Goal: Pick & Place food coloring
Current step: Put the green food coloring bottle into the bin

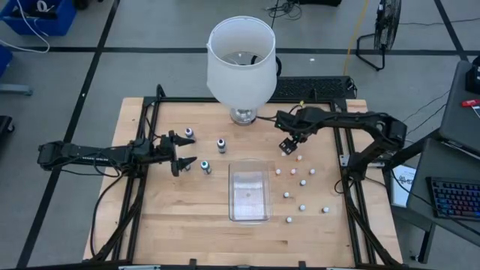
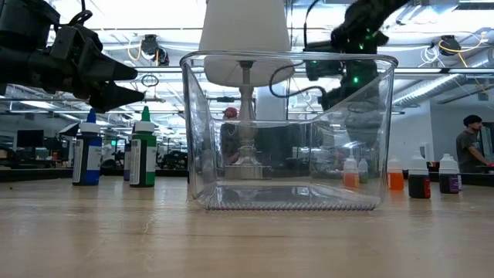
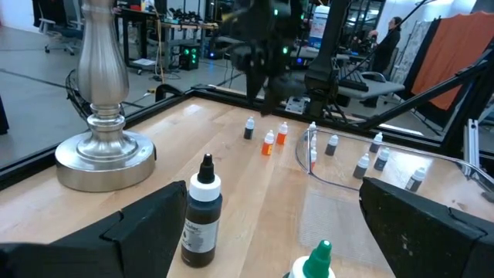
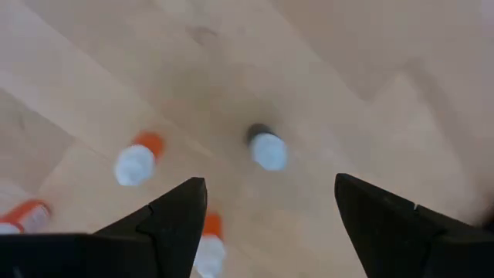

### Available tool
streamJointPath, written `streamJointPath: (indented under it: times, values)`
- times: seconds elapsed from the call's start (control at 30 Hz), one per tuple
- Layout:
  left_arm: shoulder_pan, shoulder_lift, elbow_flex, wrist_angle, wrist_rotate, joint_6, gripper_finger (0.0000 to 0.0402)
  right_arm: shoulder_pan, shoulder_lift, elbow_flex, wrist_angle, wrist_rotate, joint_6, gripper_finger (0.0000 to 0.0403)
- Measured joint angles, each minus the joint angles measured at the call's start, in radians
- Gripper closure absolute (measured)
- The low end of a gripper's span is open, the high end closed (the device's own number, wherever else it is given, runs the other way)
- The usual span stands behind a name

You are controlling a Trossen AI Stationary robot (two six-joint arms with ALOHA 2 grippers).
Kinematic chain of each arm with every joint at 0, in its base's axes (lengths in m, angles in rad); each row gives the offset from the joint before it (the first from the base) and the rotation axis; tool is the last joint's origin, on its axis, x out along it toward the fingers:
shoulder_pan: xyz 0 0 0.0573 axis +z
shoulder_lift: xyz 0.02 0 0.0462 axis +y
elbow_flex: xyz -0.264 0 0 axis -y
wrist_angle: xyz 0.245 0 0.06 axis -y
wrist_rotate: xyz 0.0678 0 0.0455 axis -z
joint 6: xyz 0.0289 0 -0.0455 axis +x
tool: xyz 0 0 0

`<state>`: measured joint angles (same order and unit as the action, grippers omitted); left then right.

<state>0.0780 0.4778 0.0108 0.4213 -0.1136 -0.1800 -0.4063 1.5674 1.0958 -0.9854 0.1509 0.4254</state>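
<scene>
Wooden boards make up my table (image 1: 187, 225), with a black frame round its edge and a grey floor beyond. My right gripper (image 4: 266, 205) hangs spread wide over small food coloring bottles (image 1: 300, 184) scattered on the wood to the right of the clear tray (image 1: 249, 217). My left gripper (image 1: 184, 154) floats higher, also spread wide, between three more bottles (image 1: 222, 144). Behind them stands a white lamp (image 1: 241, 60). Farther back I see a big workshop with bright ceiling lights and a person (image 2: 469, 150) standing.
</scene>
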Motion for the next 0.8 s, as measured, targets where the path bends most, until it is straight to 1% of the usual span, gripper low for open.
streamJointPath:
  times: [0.13,0.33,0.53,0.67,0.8]
  values:
    - [0.000,0.000,0.000,0.000,0.000,0.000,0.0023,-0.012,0.001,-0.086,0.134,0.001,0.004,0.0129]
    - [0.000,0.000,0.000,0.000,0.000,0.000,0.0023,-0.038,0.000,-0.154,0.236,0.001,0.003,0.0129]
    - [0.000,0.000,0.000,0.000,0.000,0.000,0.0023,-0.054,0.000,-0.190,0.309,0.001,-0.001,0.0129]
    - [0.000,0.000,0.000,0.000,0.000,0.000,0.0023,-0.053,0.000,-0.195,0.315,-0.027,-0.003,0.0129]
    - [0.000,0.000,0.000,0.000,0.000,0.000,0.0023,-0.052,0.000,-0.195,0.312,-0.030,0.000,0.0136]
